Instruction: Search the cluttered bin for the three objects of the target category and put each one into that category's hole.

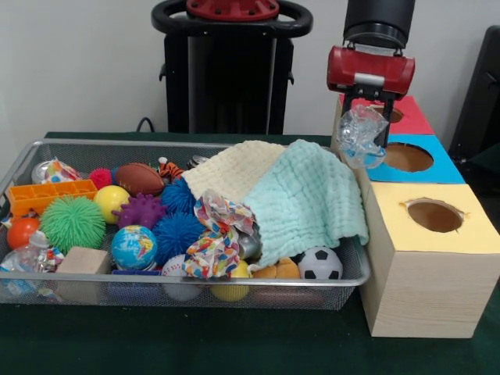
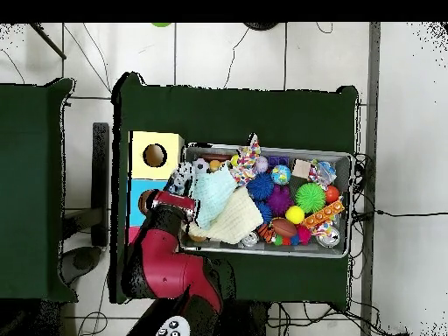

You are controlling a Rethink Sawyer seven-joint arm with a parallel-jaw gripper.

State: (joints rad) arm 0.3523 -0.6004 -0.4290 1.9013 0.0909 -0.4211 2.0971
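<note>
Green cloth covers the table [image 1: 234, 344]; we see a white wall behind it and a tiled floor [image 2: 402, 131] around. Our gripper [image 1: 367, 117] is clamped on a crumpled clear plastic bottle [image 1: 361, 134], which hangs long axis roughly upright. Just behind it sits the red-topped box's hole [image 1: 393, 115]; the wire bin [image 1: 195, 283] lies below, off to one side.

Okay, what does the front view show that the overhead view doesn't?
Front only: the clear plastic piece hanging from the gripper beside the red box's hole. Overhead only: the arm's red body covering the red box. Both: bin, two cloths, yellow box.
</note>
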